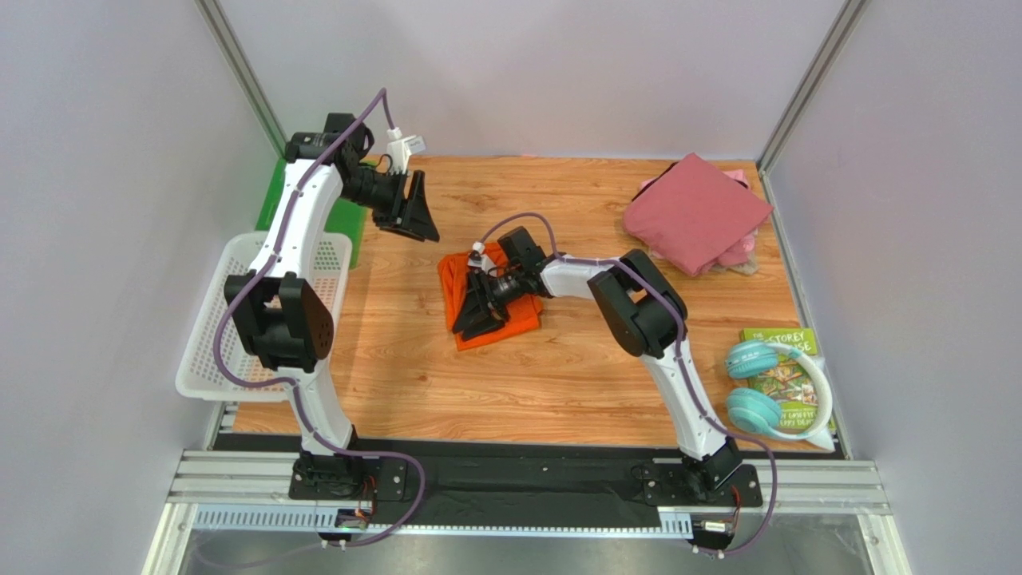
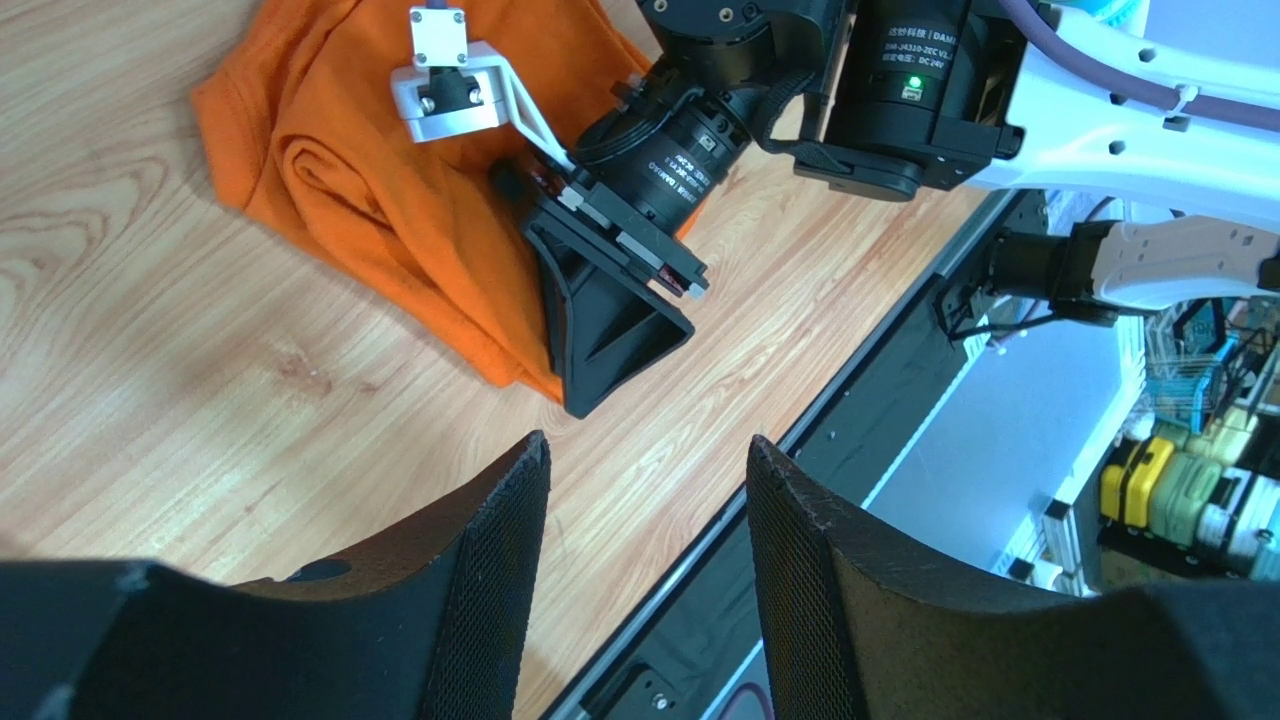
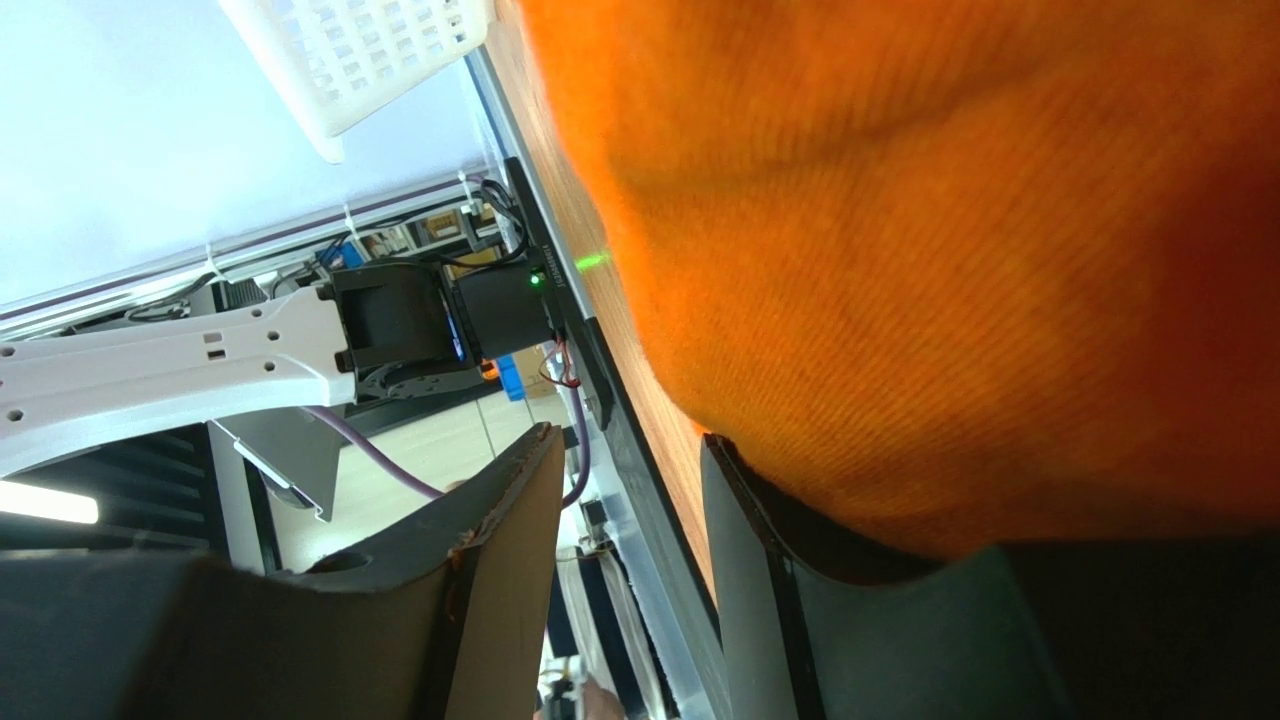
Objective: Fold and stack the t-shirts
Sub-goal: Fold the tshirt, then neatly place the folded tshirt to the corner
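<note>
Cloth bunched mid-table: that's your orange shirt (image 1: 458, 278), rumpled on the table (image 1: 564, 371). Your right gripper (image 1: 482, 314) is down at its near edge with the jaws partly apart. The fabric lies against one finger (image 3: 842, 630) and nothing shows in the gap. Your left gripper (image 1: 414, 210) hovers far left, about half open, holding nothing. The maroon shirt (image 1: 696, 206) sits folded at the far right, with the pink shirt (image 1: 741, 249) peeking out beneath it.

LIGHT: bright, even light is falling from overhead | SHADOW: soft shadows are lying on the bench (image 1: 564, 383) just beside the orange t-shirt (image 1: 452, 285) | FOCUS: right wrist view is blurring that t-shirt; left wrist view is rendering it crisp
</note>
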Motion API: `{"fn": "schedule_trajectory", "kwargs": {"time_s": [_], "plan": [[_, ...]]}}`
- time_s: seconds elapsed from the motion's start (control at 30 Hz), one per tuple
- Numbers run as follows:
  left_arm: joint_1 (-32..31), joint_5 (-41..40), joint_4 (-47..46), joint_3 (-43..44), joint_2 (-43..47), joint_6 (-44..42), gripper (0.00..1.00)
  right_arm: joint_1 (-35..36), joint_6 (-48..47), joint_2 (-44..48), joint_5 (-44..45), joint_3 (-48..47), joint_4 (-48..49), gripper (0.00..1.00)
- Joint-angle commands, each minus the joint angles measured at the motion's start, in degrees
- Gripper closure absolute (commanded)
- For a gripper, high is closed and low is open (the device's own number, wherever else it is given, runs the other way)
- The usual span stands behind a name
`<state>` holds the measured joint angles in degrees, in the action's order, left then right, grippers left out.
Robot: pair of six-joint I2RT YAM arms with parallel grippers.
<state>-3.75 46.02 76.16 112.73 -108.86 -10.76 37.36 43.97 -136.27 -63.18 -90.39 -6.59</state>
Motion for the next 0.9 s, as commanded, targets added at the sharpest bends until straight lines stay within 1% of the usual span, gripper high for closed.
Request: {"fn": "schedule_trajectory", "kwargs": {"time_s": [0.0,0.1,0.13,0.23,0.33,0.47,0.53,0.67,0.87], "plan": [[0.32,1.18,1.27,2.23,1.19,-1.54,0.42,-0.62,0.95,3.37,0.07,-2.24,0.09,0.53],[0.32,1.26,1.45,2.58,1.46,-1.54,0.42,-2.82,0.07,5.4,0.16,-8.12,-2.8,0.5],[0.32,1.35,1.53,2.76,1.46,-1.45,0.42,-4.56,-0.28,5.4,0.25,-11.53,-3.86,0.5],[0.32,1.62,2.24,3.29,1.54,-1.63,0.42,-8.78,0.24,3.74,0.42,-17.43,-4.92,0.49],[0.32,1.97,2.76,3.29,1.54,-1.8,0.42,-12.21,1.47,-1.09,0.07,-21.13,-5.1,0.53],[0.32,1.97,3.38,3.38,1.72,-2.24,0.42,-14.33,2.7,-8.39,-1.07,-27.8,-6.15,0.54],[0.32,1.88,3.56,3.64,1.81,-2.42,0.42,-15.21,3.32,-12.07,-1.33,-29.4,-6.24,0.53],[0.32,2.06,3.99,4.08,1.9,-2.33,0.42,-15.83,4.37,-16.57,-1.68,-32.65,-6.33,0.53],[0.32,2.76,4.26,4.34,1.81,-2.16,0.42,-15.92,3.67,-17.37,-1.51,-31.61,-6.94,0.53]]}}
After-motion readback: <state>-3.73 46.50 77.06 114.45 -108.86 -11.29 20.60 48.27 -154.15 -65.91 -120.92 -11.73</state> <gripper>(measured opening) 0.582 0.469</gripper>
